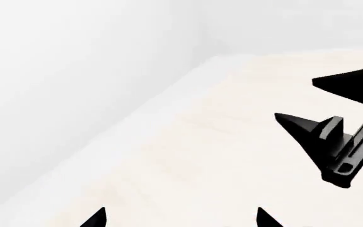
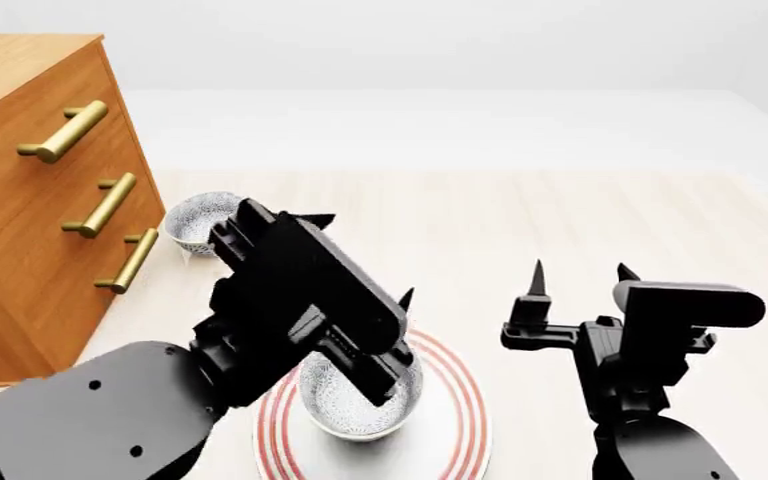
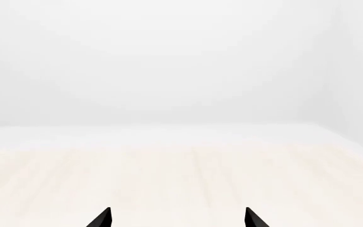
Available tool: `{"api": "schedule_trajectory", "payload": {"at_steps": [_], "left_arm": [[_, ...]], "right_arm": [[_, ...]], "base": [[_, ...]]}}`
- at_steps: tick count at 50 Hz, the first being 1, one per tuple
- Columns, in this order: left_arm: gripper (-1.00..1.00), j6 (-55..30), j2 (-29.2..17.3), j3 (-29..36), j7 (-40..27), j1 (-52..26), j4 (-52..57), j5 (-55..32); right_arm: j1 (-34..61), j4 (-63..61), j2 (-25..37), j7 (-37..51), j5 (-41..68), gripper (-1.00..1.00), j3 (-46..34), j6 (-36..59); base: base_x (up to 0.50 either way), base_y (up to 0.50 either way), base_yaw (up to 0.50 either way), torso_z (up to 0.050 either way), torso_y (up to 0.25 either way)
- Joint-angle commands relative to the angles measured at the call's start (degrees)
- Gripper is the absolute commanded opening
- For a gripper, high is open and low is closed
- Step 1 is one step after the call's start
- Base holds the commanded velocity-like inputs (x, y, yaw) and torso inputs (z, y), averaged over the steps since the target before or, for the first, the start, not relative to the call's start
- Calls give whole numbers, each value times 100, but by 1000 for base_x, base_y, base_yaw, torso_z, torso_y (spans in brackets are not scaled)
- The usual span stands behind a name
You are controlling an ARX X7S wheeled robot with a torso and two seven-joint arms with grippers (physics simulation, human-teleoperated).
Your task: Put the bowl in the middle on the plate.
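Observation:
The bowl point(image 2: 357, 408), white with grey-blue speckles, stands upright on the plate point(image 2: 458, 420), a flat white plate with red rings. My left arm hangs over the bowl and hides its far part. My left gripper point(image 2: 365, 256) is above the bowl, apart from it, open and holding nothing. In its wrist view my left gripper point(image 1: 181, 218) shows only bare floor between the tips. To the right of the plate my right gripper point(image 2: 580, 272) points up, open and empty. It is also open in the left wrist view, right gripper point(image 1: 295, 98), and in its own view, right gripper point(image 3: 177, 218).
A wooden dresser point(image 2: 24, 200) with brass handles stands at the left. A second speckled bowl point(image 2: 200, 222) sits on the floor beside it, behind my left arm. Pale wood floor point(image 2: 518, 220) stretches ahead to a white wall.

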Motion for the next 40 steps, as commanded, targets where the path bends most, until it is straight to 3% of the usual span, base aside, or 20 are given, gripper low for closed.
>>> {"api": "schedule_trajectory", "payload": {"at_steps": [1, 6, 31, 40], "left_arm": [[100, 832, 820, -2233, -666, 936, -1083, -264], [100, 1907, 833, -2199, -367, 1292, -1384, 182], [100, 2485, 875, -1859, -402, 1497, -1591, 521], [100, 2729, 1003, -1740, -815, 857, -1338, 901]], "right_arm": [[175, -172, 94, 32, -81, 100, -168, 114], [308, -306, 159, 83, -164, 100, -287, 255], [1056, -1141, 392, 409, -273, 100, -435, 1162], [2137, -1639, 518, 435, -233, 100, -682, 2053]], "base": [[0, 0, 0, 0, 0], [0, 0, 0, 0, 0], [0, 0, 0, 0, 0], [0, 0, 0, 0, 0]]}}
